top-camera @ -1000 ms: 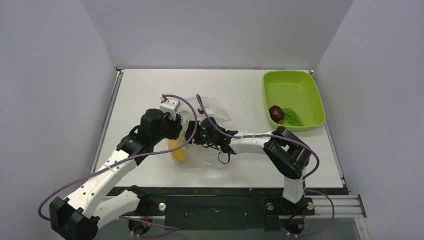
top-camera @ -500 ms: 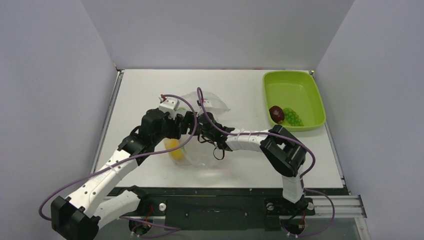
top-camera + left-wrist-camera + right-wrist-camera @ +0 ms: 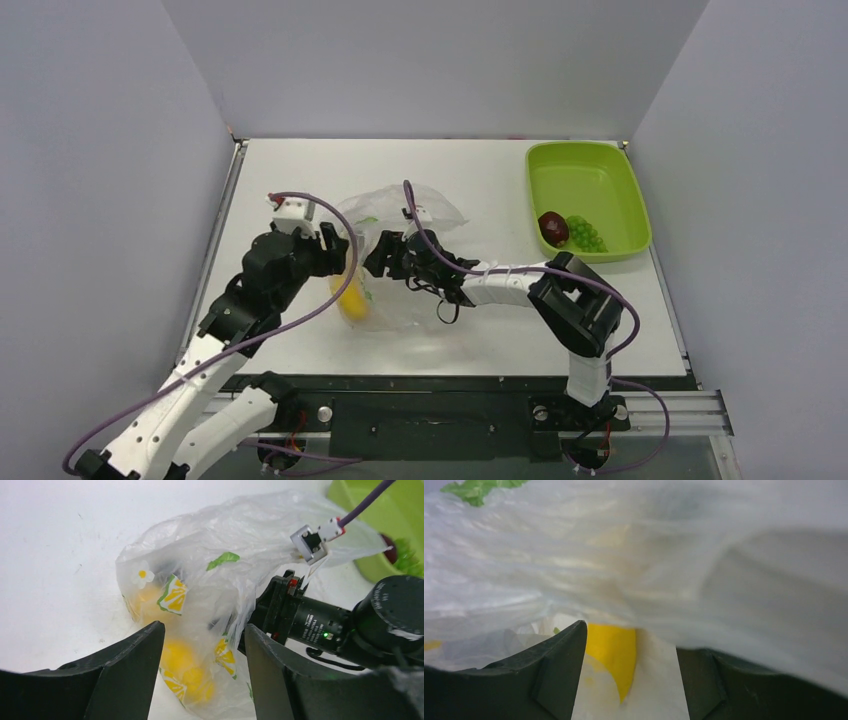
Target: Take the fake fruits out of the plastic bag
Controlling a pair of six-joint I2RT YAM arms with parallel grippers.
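The plastic bag (image 3: 395, 212) lies crumpled mid-table, clear film printed with flowers and leaves. Yellow fake fruits (image 3: 352, 298) show through its near-left end. My left gripper (image 3: 340, 248) hovers open just left of the bag. In the left wrist view the bag (image 3: 225, 540) and the yellow fruits (image 3: 180, 655) lie between and beyond its spread fingers, untouched. My right gripper (image 3: 378, 258) is pushed into the bag from the right, jaws apart. In the right wrist view film (image 3: 624, 555) drapes over it and a yellow fruit (image 3: 616, 647) sits just ahead between the fingers.
A lime-green tray (image 3: 580, 150) stands at the back right, holding a dark red fruit (image 3: 553, 227) and a green bunch (image 3: 587, 236). Grey walls close in both sides and the back. Purple cables loop over both arms near the bag.
My left gripper has opened, let go of the bag and drawn back to the left. The bag has puffed up and spread. My right gripper has slid a little toward the back inside it.
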